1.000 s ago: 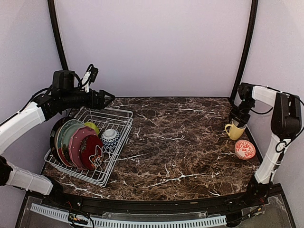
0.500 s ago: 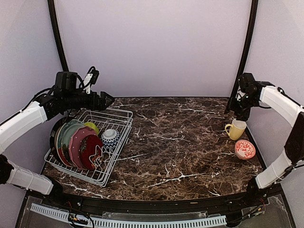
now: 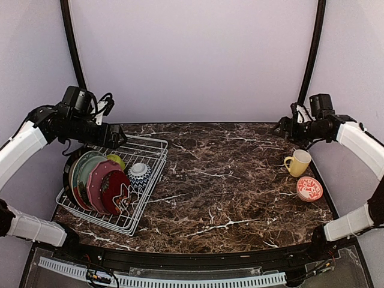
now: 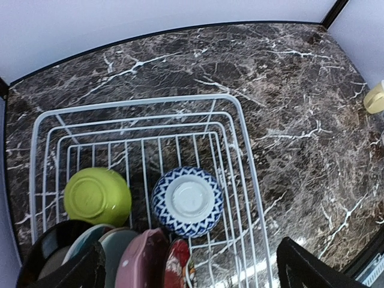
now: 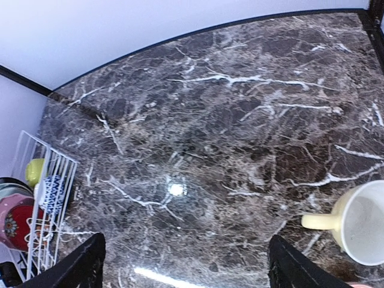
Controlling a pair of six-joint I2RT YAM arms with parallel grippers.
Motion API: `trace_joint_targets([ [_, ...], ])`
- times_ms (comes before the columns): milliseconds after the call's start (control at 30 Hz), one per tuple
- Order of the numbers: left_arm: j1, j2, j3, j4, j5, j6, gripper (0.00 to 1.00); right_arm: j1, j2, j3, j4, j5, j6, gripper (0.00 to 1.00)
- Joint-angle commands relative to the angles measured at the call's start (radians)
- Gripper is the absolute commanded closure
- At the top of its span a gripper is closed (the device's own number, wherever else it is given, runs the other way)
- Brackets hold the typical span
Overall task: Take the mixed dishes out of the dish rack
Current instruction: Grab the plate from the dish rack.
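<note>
**Top view:** the white wire dish rack (image 3: 150, 187) sits at the left of the dark marble tabletop (image 3: 228, 180). It's loaded with a row of green, pink and dark red plates (image 3: 90, 177) standing on edge, plus a lime-green bowl (image 3: 116, 160) and a blue-and-white patterned bowl (image 3: 139, 174). Over on the right, a pale yellow mug (image 3: 297, 162) and a red-and-white patterned bowl (image 3: 309, 188) stand on the tabletop, well apart from the rack. The left gripper (image 3: 120, 137) hovers above the rack's far end. The right gripper (image 3: 282, 127) hangs in the air near the mug, touching nothing.

**Left wrist view:** looking down at a slant into the rack. The black fingers (image 4: 72, 273) are spread wide at the bottom corners with nothing between them. Both bowls sit upside down side by side, and the plates are tucked in just beside them.

**Right wrist view:** its fingers (image 5: 75, 267) are spread wide too, and empty. The mug stands upright at the lower right, and the rack is way off at the left edge.

**Handling-wise:** this all looks like glazed crockery, so probably stiff, slick and easy to chip.
- **Blue-and-white bowl:** it seems the easiest grab. Pinch across its raised foot ring, or over one wall.
- **Plates:** take each by the top rim and lift it straight up out of the tines, so it doesn't clack into its neighbours.
</note>
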Motion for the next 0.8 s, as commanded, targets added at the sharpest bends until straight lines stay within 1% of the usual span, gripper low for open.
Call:
trace_joint_targets([
  [0,0.017,-0.048,0.106,-0.272,-0.159,0.035,0.01,0.004,-0.012,-0.031,0.162,-0.158,-0.048,0.05],
  [67,0.037,-0.045,0.145,-0.336,-0.189,0.03,0.01,0.007,-0.017,-0.05,0.192,-0.186,-0.06,0.01],
  [233,0.082,-0.046,0.194,-0.454,-0.282,0.015,0.01,0.01,-0.025,-0.091,0.256,-0.273,-0.084,0.01],
  [300,0.101,-0.051,0.214,-0.482,-0.29,0.026,0.01,0.013,-0.028,-0.1,0.275,-0.301,-0.097,0.01],
  [433,0.127,-0.054,0.257,-0.524,-0.387,0.033,0.01,0.014,-0.033,-0.126,0.33,-0.369,-0.107,0.01],
  [500,0.159,-0.057,0.265,-0.538,-0.407,0.028,0.01,0.015,-0.03,-0.135,0.365,-0.404,-0.103,0.01],
  [667,0.284,-0.087,0.223,-0.525,-0.369,0.057,0.01,0.026,-0.023,-0.189,0.5,-0.554,-0.047,0.01],
  [767,0.322,-0.091,0.191,-0.512,-0.267,0.076,0.03,0.039,-0.015,-0.203,0.538,-0.613,-0.05,0.01],
])
